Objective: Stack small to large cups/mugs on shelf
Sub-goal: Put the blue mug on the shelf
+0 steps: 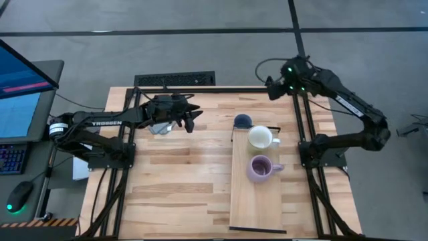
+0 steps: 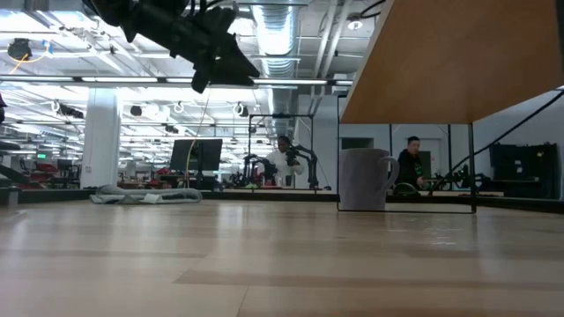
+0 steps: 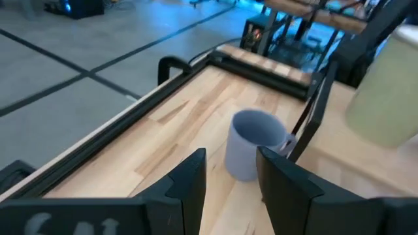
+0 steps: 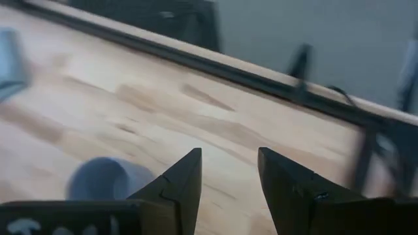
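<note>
1. Table (image 1: 174,181): slatted pale wood, with the shelf (image 1: 257,201) laid along its right half, a long smooth plank raised on a thin dark frame.
2. Left claw (image 1: 190,120) is held above the table, left of the shelf's far end, fingers apart, nothing gripped. Right claw (image 4: 225,176) is moving over the far right corner, fingers also apart, empty.
3. Cream mug (image 1: 261,138) and lavender mug (image 1: 261,167) are seen upright on the shelf, just beside each other, handles to the right.
4. Blue mug (image 1: 242,121) is seen on the table, not on the shelf, right against the shelf's frame at the far end.
5. Risk: with the frame post so close, a finger could be snagged on it during the grasp, or the blue mug nudged and tipped.
</note>
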Robot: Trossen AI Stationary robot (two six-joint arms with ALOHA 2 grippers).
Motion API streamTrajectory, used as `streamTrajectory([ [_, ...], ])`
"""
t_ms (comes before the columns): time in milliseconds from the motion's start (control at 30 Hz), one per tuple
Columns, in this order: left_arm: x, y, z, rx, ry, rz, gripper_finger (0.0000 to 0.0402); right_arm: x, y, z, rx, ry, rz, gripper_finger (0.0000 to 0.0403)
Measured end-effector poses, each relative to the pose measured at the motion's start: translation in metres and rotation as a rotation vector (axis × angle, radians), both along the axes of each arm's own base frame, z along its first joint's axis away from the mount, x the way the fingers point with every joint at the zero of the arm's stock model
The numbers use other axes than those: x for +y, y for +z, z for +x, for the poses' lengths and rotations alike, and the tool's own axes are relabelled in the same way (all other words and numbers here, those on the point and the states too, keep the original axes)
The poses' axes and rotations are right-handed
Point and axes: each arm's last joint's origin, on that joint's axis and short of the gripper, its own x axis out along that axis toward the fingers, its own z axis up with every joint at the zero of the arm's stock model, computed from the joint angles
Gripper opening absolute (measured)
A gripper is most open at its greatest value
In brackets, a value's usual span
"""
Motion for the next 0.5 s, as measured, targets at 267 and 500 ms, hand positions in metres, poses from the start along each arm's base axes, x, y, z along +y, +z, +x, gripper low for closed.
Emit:
streamTrajectory([
  [267,0.000,-0.007,-0.002,0.087,-0.012,0.011,0.0125,-0.029,-0.015,0.028,-0.172,0.185,0.105,0.0171],
  [500,0.000,-0.007,-0.003,0.088,-0.011,0.012,0.0125,-0.041,-0.034,0.043,-0.127,0.187,0.155,0.0171],
])
